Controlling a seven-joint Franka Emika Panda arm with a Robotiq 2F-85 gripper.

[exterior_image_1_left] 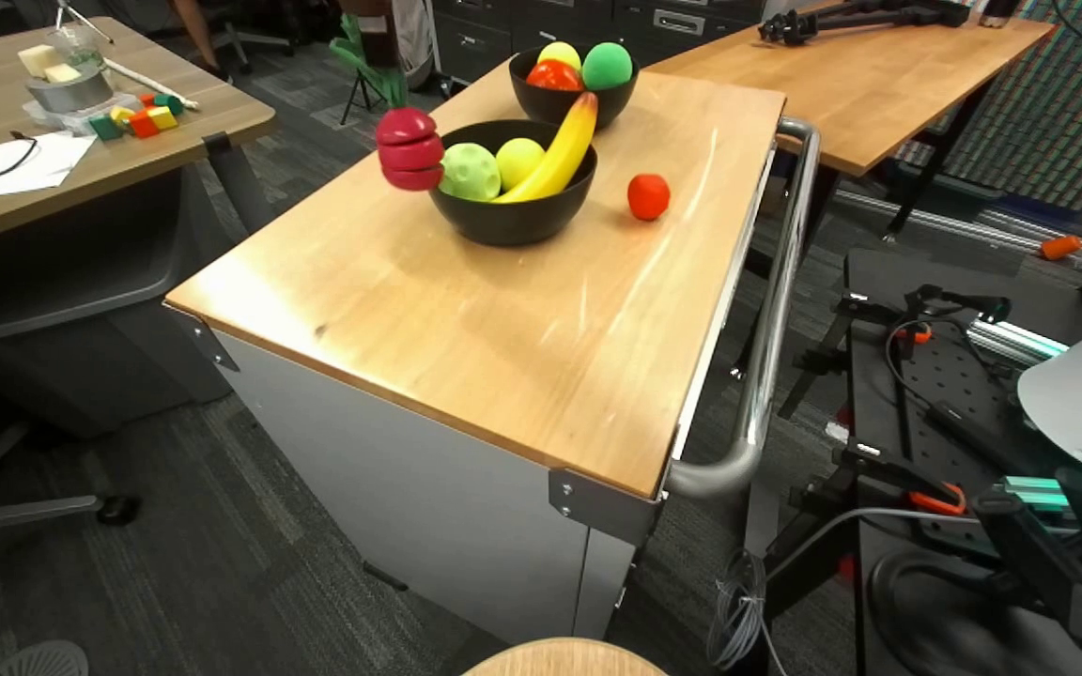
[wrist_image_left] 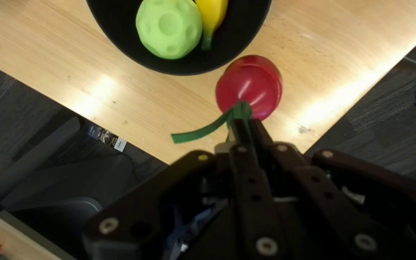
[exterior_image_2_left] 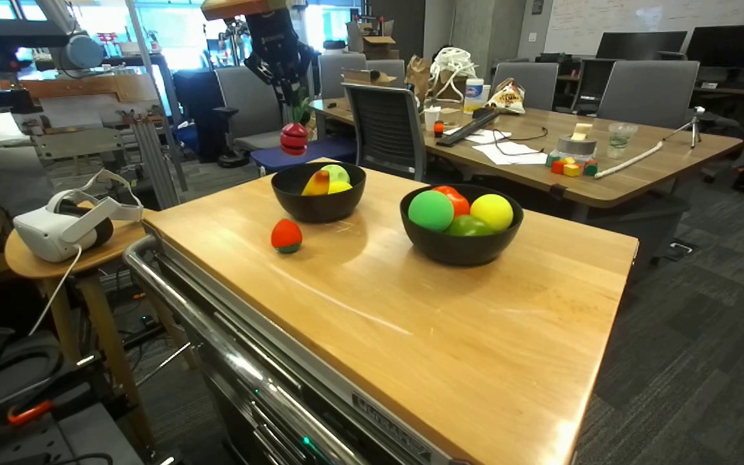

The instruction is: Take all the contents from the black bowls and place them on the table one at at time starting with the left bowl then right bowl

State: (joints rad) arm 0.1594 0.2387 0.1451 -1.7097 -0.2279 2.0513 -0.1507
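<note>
Gripper [wrist_image_left: 248, 126]: I'm pinching a toy radish [wrist_image_left: 249, 85] by its leaves [wrist_image_left: 209, 129].
Banana [exterior_image_1_left: 560, 155]: leaning in a black bowl [exterior_image_1_left: 513, 223].

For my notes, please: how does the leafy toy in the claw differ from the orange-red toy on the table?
The leafy toy hangs from the claw; the orange-red toy rests on the table. The leafy toy is pinkish red with grooves; the orange-red toy shows none. Both are reddish with some green.
</note>
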